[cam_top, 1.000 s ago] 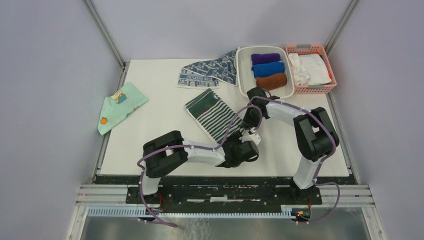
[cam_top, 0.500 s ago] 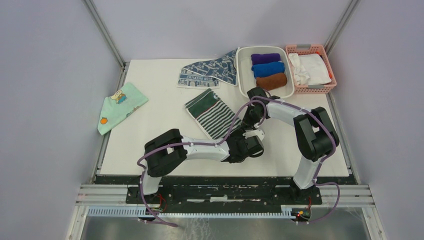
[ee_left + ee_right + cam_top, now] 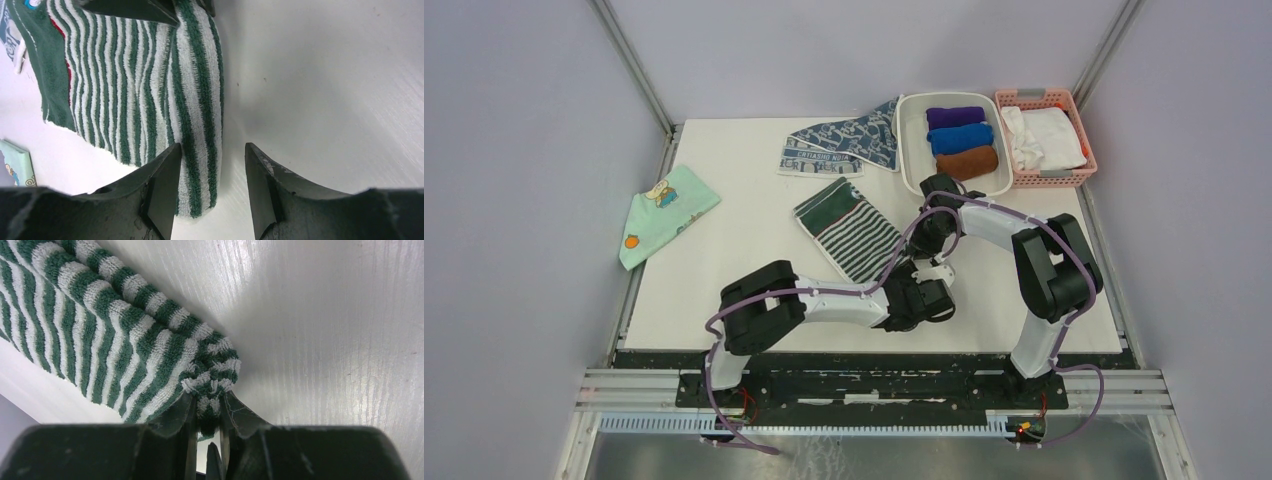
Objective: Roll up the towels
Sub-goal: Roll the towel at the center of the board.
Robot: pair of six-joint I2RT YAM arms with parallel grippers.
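The dark green-and-white striped towel (image 3: 849,232) lies flat mid-table. My right gripper (image 3: 927,248) is at its right corner, and in the right wrist view it (image 3: 207,412) is shut on that bunched corner of the towel (image 3: 100,330). My left gripper (image 3: 916,292) sits by the towel's near corner. In the left wrist view it (image 3: 212,175) is open, with the folded edge of the towel (image 3: 125,90) lying between its fingers, unclamped. The blue-grey patterned towel (image 3: 849,140) lies spread at the back, untouched.
A white tub (image 3: 902,140) at the back right holds purple, blue and brown rolls. A pink basket (image 3: 1034,97) beside it holds white cloths. A mint-green printed cloth (image 3: 664,212) hangs over the table's left edge. Walls enclose three sides.
My left arm has shifted only slightly, and its jaws have narrowed a little. The right gripper has kept its hold on the corner.
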